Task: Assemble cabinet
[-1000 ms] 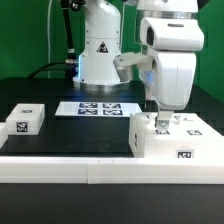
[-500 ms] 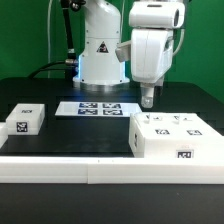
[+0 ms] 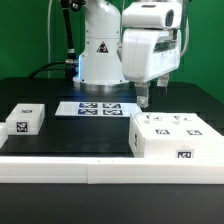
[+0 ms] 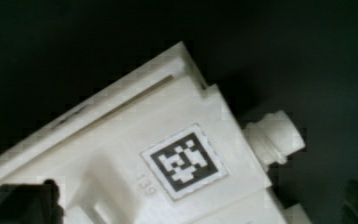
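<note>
The cabinet [image 3: 175, 137] is a large white box with square tags on its top and front, standing on the black table at the exterior view's right. My gripper [image 3: 145, 99] hangs above the table just beyond the cabinet's left far corner, apart from it. In the wrist view the cabinet [image 4: 131, 140] fills the middle, showing one tag and a round white peg [image 4: 275, 135] on its side. My gripper [image 4: 194, 215] is open and empty, with two dark fingers [image 4: 19, 203] at the picture's lower corners.
A small flat white tagged block [image 3: 25, 120] lies at the exterior view's left. The marker board [image 3: 97, 108] lies in front of the robot base [image 3: 100, 60]. A long white rail [image 3: 100, 168] runs along the table's front edge.
My gripper has turned and moved a little. The cabinet and the small block have stayed in place.
</note>
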Robot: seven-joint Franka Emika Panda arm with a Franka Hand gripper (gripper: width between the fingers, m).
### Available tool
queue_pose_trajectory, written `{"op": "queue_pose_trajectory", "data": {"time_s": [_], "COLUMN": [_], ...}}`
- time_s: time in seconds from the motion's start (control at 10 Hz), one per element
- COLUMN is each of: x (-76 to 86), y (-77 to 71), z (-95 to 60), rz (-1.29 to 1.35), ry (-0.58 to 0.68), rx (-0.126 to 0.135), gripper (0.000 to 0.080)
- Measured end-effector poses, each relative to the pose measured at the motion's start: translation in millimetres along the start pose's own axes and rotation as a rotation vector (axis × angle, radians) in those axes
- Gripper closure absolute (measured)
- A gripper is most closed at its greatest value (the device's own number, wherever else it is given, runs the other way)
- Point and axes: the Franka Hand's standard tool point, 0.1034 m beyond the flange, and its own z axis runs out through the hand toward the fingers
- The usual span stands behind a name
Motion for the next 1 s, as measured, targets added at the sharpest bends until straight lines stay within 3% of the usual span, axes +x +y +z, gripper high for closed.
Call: {"op": "queue_pose_trajectory", "data": {"time_s": [0.1,0.5,0.9,1.0], "x": [-1.2,-0.2,4.0,5.8], "y": [-4.9,-17.6,-21.8,-31.2], "z": [1.0,7.1,7.8,13.3], "rz": [0.194,0.579,0.794,0.926], "ry": [0.028,0.040,0.045,0.038], "rx": [-0.011,0.035,0.055,0.058], "gripper": [0.0002,0.0002,0.0002,0.0002]}}
